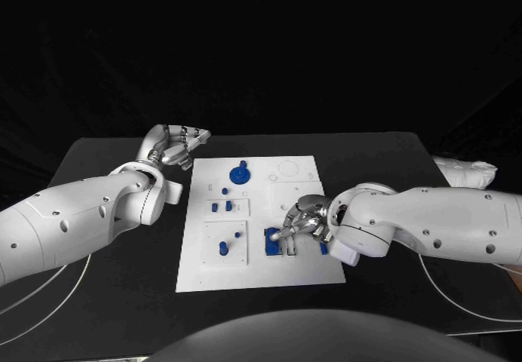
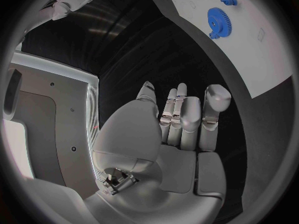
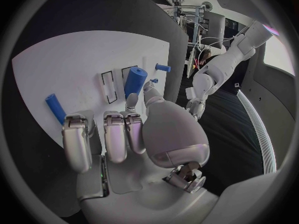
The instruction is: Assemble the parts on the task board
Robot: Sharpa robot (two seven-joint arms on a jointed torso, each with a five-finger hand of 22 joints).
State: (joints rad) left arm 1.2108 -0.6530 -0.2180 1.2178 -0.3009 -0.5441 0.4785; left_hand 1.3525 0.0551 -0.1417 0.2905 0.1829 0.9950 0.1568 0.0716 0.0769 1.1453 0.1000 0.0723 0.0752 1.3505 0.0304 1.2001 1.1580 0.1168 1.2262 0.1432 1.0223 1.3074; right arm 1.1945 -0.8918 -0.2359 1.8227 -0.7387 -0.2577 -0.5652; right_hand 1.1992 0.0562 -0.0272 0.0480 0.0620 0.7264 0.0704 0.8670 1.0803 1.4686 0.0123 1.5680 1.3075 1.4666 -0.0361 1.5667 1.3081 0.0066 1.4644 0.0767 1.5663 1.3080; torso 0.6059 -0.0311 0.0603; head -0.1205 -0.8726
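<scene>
The white task board (image 1: 261, 260) lies in the middle of the black table. A blue gear (image 1: 238, 176) stands near its far edge, also seen as the gear (image 2: 219, 20) in the left wrist view. Small blue pegs (image 1: 222, 204) sit at mid-board, and two more pegs (image 1: 224, 246) stand in the near-left panel. My right hand (image 1: 305, 225) hovers low over the board's right side and pinches a blue cylinder (image 3: 134, 80) between thumb and finger, over two dark slots (image 3: 109, 87). Beside it stands a blue peg (image 3: 55, 108). My left hand (image 1: 174, 145) hangs off the board's far-left corner, fingers bent, holding nothing.
A blue block (image 1: 272, 240) sits on the board just left of my right hand. A short blue peg (image 3: 162, 67) stands further along the board. Bare black table (image 1: 120, 271) surrounds the board on all sides. White cables trail off the near table corners.
</scene>
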